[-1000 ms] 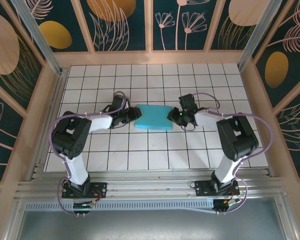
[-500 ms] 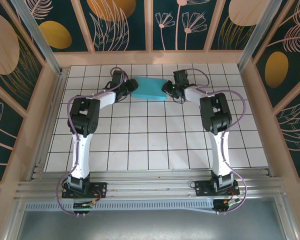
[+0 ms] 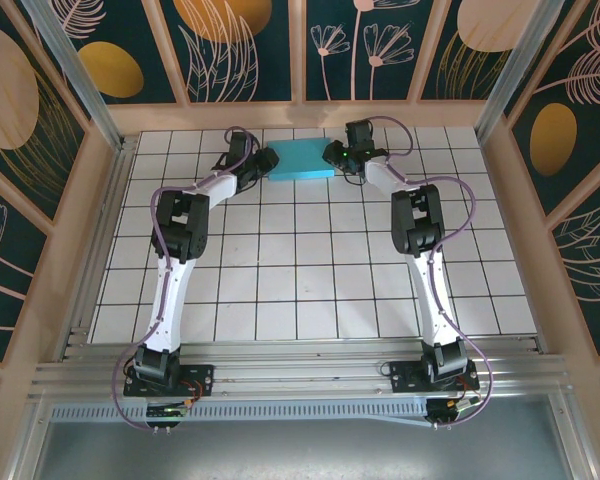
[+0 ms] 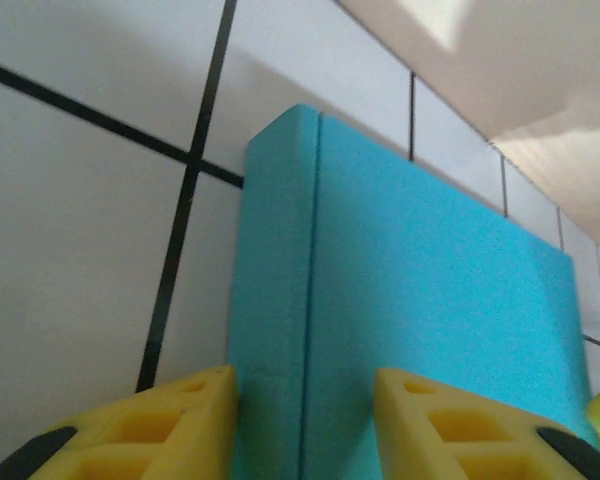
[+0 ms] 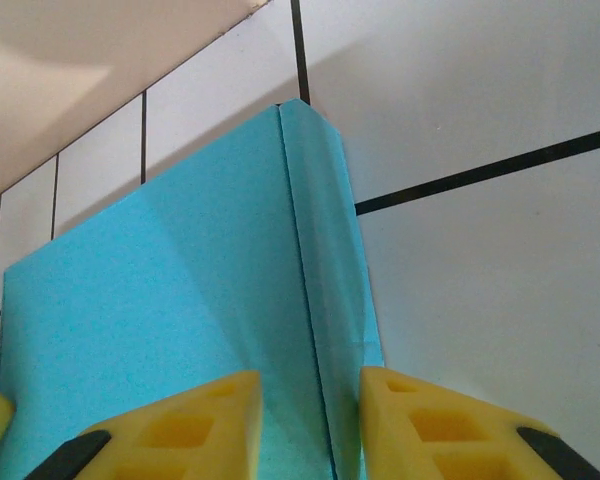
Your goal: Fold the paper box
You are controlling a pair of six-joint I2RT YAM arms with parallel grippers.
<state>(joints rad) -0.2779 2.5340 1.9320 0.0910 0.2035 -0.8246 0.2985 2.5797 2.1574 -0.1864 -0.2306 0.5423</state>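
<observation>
The flat teal-blue card paper box [image 3: 300,160], at mid-table a second ago, now lies by the far edge of the white tiled table [image 3: 310,290]. The left gripper [image 3: 263,163] and right gripper [image 3: 332,155] straddle its ends with jaws partly apart. Whether they pinch it cannot be told. The move looks done, with only release left.
</observation>
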